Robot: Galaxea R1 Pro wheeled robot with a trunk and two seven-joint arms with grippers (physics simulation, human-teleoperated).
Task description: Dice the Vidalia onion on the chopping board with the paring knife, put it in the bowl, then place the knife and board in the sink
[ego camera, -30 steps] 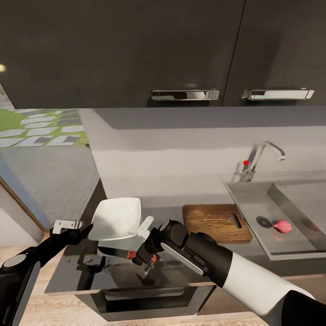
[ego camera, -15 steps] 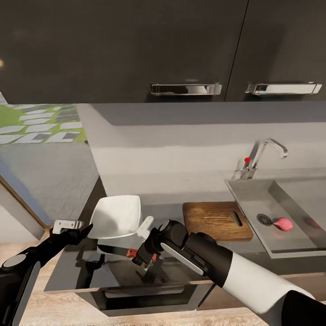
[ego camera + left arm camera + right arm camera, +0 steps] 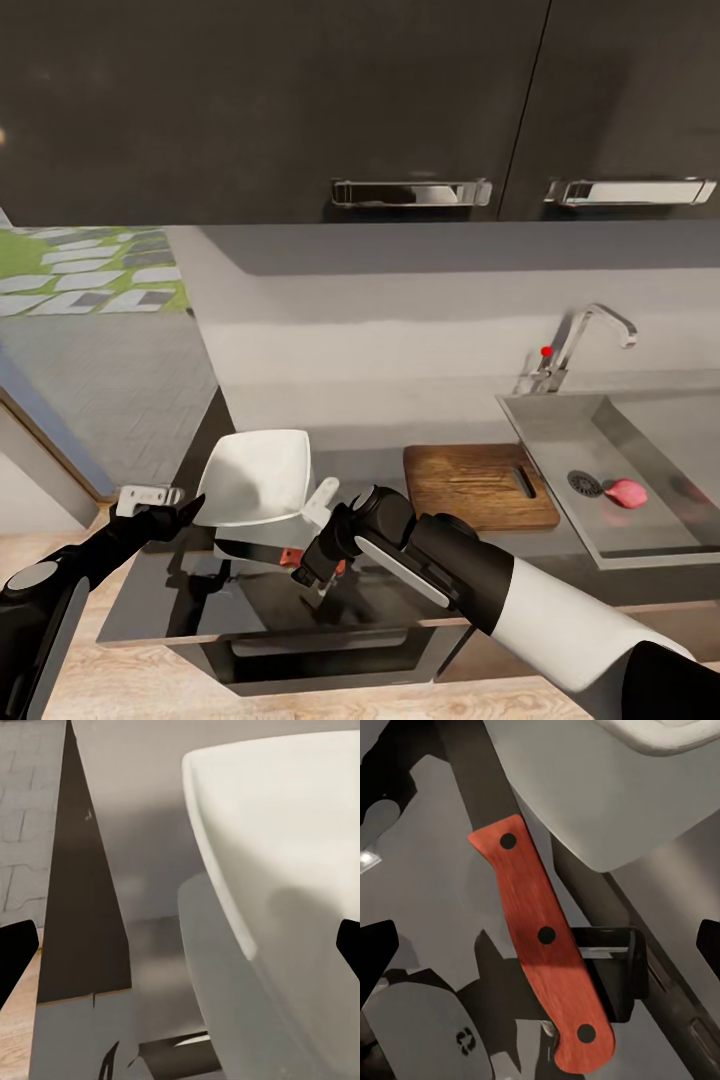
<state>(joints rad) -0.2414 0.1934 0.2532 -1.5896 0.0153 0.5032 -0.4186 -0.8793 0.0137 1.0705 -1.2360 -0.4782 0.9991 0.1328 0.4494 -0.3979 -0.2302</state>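
Observation:
The white bowl (image 3: 255,478) stands on the dark countertop (image 3: 370,470), left of the brown chopping board (image 3: 478,486). The paring knife (image 3: 544,945) lies just in front of the bowl, its reddish handle (image 3: 290,556) peeking out at my right gripper (image 3: 318,552). That gripper (image 3: 540,945) hovers over the handle, open, one dark fingertip (image 3: 375,952) on each side. My left gripper (image 3: 165,500) is open at the bowl's left rim (image 3: 225,892). The pinkish Vidalia onion (image 3: 626,492) lies in the steel sink (image 3: 560,430) beside the drain.
A glossy black cooktop (image 3: 270,600) with an oven below lies under both arms at the counter's front edge. The chrome faucet (image 3: 580,340) with a red-tipped lever stands behind the sink. Dark wall cabinets (image 3: 300,100) hang overhead. The counter ends just left of the bowl.
The whole picture has shifted slightly, so the camera moved. Both arms, the bowl and the knife keep their places relative to one another.

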